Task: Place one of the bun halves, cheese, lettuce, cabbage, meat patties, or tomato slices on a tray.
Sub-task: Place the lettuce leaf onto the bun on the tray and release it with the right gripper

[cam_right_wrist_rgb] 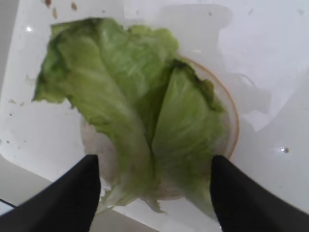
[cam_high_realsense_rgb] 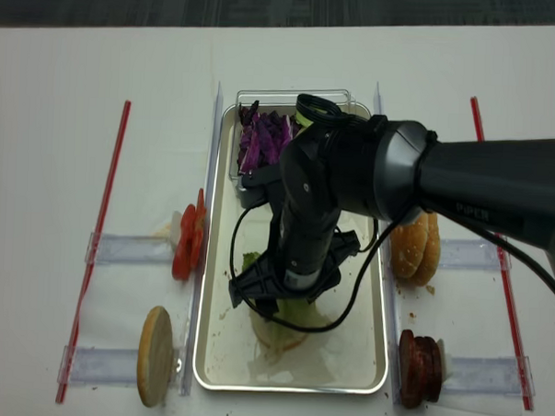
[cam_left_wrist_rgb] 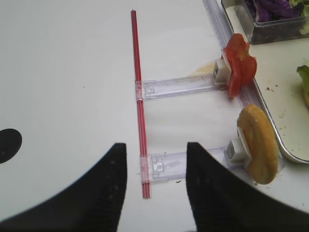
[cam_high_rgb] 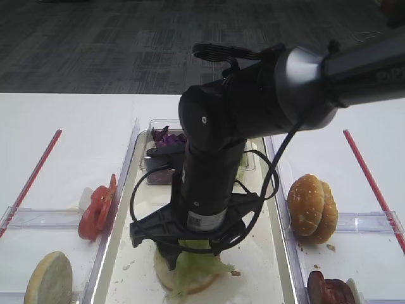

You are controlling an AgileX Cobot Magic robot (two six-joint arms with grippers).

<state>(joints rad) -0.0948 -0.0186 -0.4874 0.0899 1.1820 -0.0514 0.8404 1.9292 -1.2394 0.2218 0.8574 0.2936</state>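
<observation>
A light green lettuce (cam_right_wrist_rgb: 125,96) leaf lies spread over a cut-face-up bun half (cam_right_wrist_rgb: 232,121) on the tray (cam_high_realsense_rgb: 354,359) floor. My right gripper (cam_right_wrist_rgb: 154,157) hovers right above it, open, its fingers wide on either side of the leaf and holding nothing. From the high view the arm hides most of the lettuce (cam_high_rgb: 196,263), and only its front edge and the bun half (cam_high_rgb: 190,286) show. My left gripper (cam_left_wrist_rgb: 154,145) hangs open and empty over the white table left of the tray, above a red strip (cam_left_wrist_rgb: 138,96).
A clear tub of purple cabbage (cam_high_realsense_rgb: 262,138) sits at the tray's far end. Tomato slices (cam_high_realsense_rgb: 186,241) and a bun half (cam_high_realsense_rgb: 156,355) stand in holders left of the tray. Sesame bun halves (cam_high_realsense_rgb: 414,246) and meat patties (cam_high_realsense_rgb: 418,366) stand on its right. Another red strip (cam_high_realsense_rgb: 497,245) runs along the right.
</observation>
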